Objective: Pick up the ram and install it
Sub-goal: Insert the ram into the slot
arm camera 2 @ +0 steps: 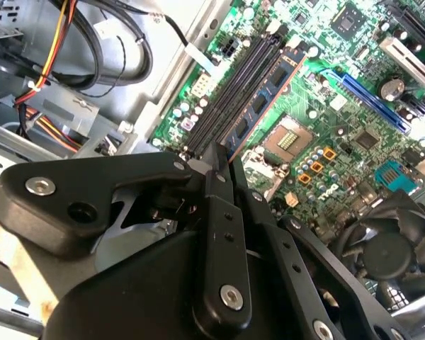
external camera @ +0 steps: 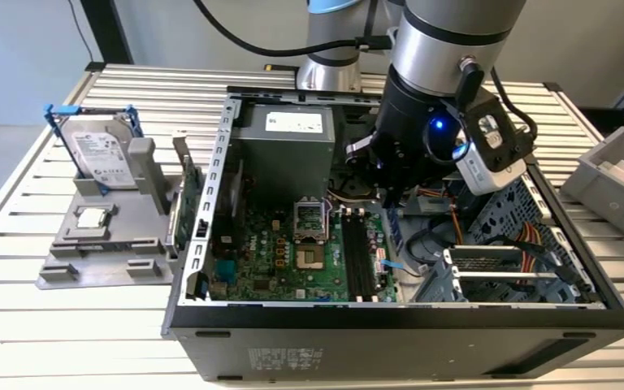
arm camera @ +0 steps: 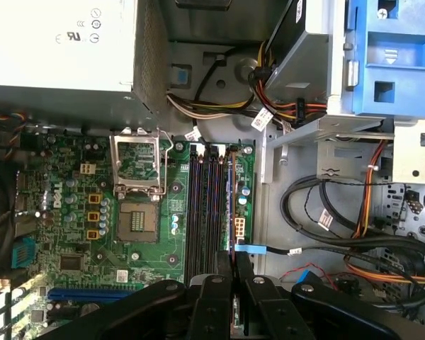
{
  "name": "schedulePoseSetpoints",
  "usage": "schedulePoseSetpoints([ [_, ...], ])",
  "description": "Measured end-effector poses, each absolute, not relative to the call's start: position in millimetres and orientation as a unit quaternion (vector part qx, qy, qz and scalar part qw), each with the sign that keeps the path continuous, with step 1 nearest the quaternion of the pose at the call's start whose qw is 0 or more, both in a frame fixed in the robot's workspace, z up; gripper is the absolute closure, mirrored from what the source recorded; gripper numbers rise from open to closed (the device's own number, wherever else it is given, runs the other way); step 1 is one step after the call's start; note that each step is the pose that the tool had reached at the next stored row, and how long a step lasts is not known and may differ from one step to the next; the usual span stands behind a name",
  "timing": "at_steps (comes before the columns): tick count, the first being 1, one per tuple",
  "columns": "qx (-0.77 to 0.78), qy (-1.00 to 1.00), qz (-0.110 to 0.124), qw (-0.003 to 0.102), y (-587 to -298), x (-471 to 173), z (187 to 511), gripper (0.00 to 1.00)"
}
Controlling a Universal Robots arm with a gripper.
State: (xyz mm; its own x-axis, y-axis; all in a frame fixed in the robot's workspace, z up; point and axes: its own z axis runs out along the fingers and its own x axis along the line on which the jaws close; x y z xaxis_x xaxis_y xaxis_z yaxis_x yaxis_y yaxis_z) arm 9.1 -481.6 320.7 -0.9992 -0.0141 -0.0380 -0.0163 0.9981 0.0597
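End effector (arm camera 2: 223,159) closed on the thin blue ram stick (arm camera 2: 263,99), held edge-down over the long black motherboard slots (arm camera: 207,205); slight misalignment could have jammed it against a slot wall.

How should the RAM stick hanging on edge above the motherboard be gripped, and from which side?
Pinch the RAM stick across its two flat faces at the upper edge, coming from straight above: it hangs on edge above the motherboard, so its lower edge stays exposed.
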Motion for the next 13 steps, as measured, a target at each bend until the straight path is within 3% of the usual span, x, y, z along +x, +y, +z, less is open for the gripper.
schedulePoseSetpoints([
  [13,-0.008,0.999,0.030,0.019,-481.7,9.1,315.5,1.00],
])
